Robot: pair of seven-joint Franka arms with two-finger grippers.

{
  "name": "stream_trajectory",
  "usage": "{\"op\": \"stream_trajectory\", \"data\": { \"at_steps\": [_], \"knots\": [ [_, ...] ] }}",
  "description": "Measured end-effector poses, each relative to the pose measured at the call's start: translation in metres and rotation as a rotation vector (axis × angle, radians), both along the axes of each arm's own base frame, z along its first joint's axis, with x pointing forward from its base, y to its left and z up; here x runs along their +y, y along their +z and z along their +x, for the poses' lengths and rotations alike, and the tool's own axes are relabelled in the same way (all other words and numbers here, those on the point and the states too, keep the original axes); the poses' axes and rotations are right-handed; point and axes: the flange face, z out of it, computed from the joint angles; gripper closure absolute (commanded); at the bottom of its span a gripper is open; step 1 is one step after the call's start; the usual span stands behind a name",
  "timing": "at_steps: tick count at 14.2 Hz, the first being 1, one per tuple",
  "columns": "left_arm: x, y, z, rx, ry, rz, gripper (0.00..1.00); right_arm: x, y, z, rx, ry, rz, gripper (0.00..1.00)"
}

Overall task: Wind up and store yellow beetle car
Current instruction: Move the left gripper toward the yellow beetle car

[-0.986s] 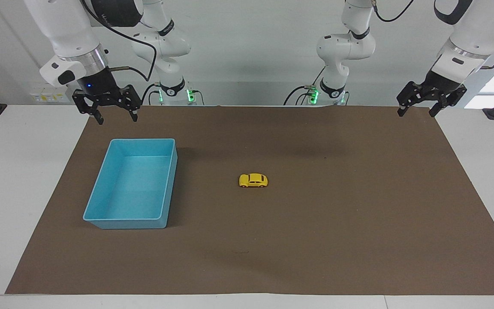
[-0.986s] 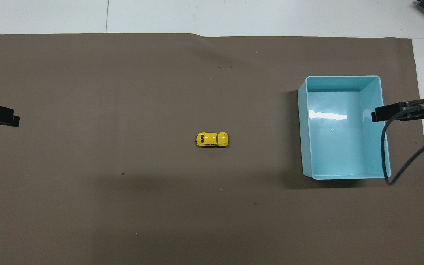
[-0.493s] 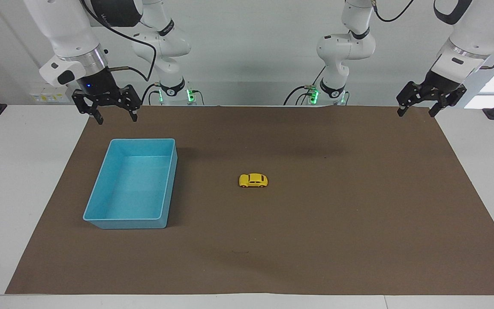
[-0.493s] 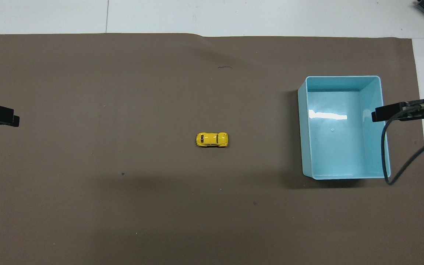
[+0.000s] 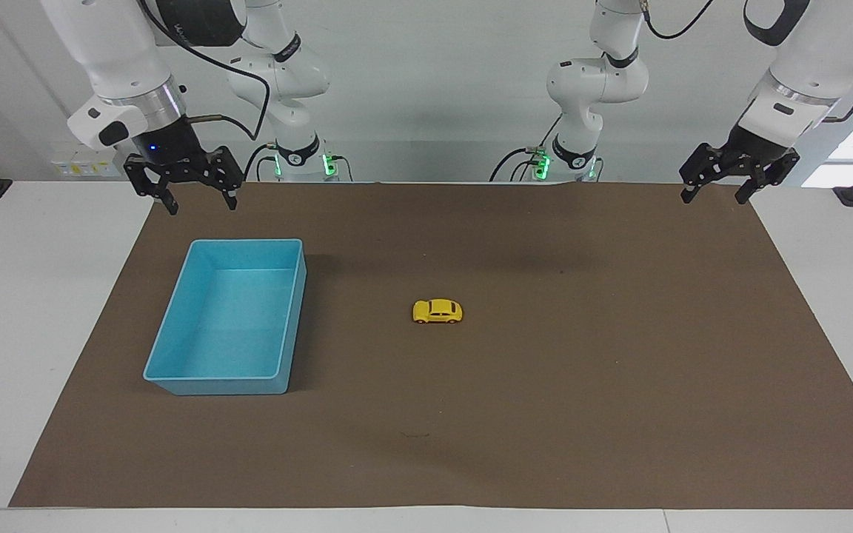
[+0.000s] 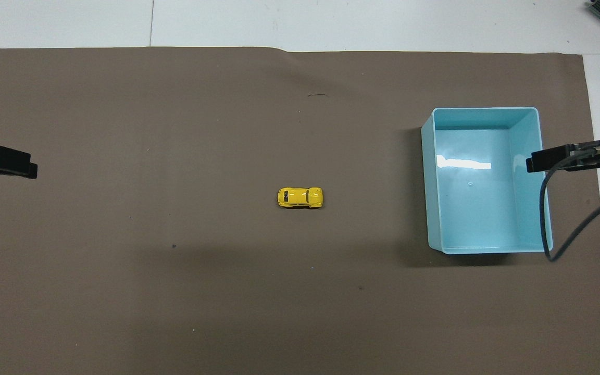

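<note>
Yellow and tiny, the yellow beetle car (image 5: 437, 312) stood on its wheels near the middle of the brown mat (image 5: 545, 414) that covered most of the white table (image 5: 34, 296). In the overhead view the car lay lengthwise along the nine-to-three line of the mat, untouched, with open mat all round it.

From the car, in the overhead view, the blue bin (image 6: 534, 156) sat at about three o'clock, well apart from it, toward the right arm's end of the table. The bin stood upright on the mat with nothing inside it.

The right gripper (image 5: 198, 201) hung high in the air over the bin's right-hand rim in the overhead view, its fingers spread apart and holding nothing. The left gripper (image 5: 714, 194) hung over the middle of the mat's side at the left arm's end, at roughly nine o'clock from the car in the overhead view, its fingers likewise released and empty. Neither gripper touched the car or the bin.
</note>
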Motion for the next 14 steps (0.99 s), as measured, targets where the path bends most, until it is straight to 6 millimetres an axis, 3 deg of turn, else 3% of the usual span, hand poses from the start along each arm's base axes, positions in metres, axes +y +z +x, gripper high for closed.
{"op": "stream_trajectory", "data": {
  "at_steps": [9,14],
  "knots": [
    [-0.032,-0.022,0.006,0.003,0.185,-0.004,0.00,0.000,0.000,0.000,0.000,0.000,0.000,0.00],
    [-0.056,-0.036,0.012,0.003,0.432,-0.016,0.00,0.000,0.000,0.000,0.000,0.000,0.000,0.00]
  ]
}}
